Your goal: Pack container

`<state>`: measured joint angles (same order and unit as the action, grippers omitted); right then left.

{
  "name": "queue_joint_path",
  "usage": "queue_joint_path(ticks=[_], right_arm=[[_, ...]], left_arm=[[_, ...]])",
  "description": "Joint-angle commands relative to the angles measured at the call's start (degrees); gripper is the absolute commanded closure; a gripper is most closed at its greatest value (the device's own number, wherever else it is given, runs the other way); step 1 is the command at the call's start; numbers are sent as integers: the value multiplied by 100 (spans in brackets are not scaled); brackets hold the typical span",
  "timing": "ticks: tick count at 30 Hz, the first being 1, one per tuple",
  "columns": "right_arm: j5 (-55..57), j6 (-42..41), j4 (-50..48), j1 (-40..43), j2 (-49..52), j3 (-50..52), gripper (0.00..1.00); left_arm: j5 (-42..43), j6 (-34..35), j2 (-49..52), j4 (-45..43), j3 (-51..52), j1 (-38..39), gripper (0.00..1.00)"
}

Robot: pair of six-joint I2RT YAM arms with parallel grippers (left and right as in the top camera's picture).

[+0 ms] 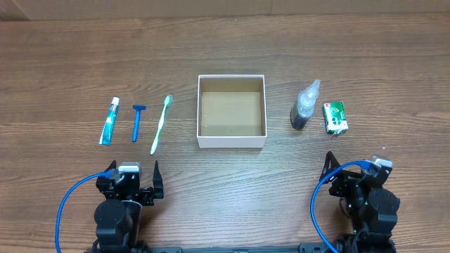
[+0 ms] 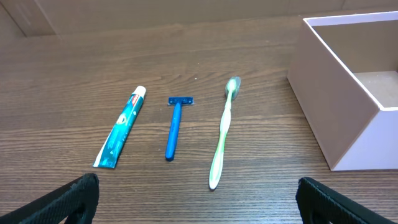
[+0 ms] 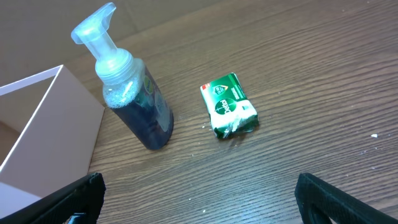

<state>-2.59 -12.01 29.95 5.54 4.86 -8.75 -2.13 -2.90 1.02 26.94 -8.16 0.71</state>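
Closest in, the left gripper [image 2: 199, 200] is sitting spread wide with nothing in its grasp, and the right gripper [image 3: 199, 196] is waiting the same way, fully apart and empty; both are hanging back at the near edge of the table [image 1: 232, 204]. Midway between them and further out, the container [image 1: 232, 140] is lying open side up, its brown floor showing bare, so nothing is packed yet. On its left side the toothbrush [image 1: 161, 124] is lying nearest, then the razor [image 1: 137, 122], then the toothpaste [image 1: 109, 121], all flat, side by side, apart from one another and pointing away from the robot. On its right side the pump bottle [image 1: 305, 107] is standing upright near the wall without touching it, and the green soap packet [image 1: 335, 117] is lying just beside the bottle, further out. By my reading the job is only starting, with the first pick being chosen. Next, one arm is likely needing to reach forward and come down over its nearest item: a low pinch across the thin toothbrush handle, or a grip on the green soap packet.
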Motion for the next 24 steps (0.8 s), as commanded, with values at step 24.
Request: queue_joint_path(ticks=[24], right_arm=[[-1786,55,1521,-2,4170,-5313,0]], left_arm=[[68,120,-74,-26,59,-37,0]])
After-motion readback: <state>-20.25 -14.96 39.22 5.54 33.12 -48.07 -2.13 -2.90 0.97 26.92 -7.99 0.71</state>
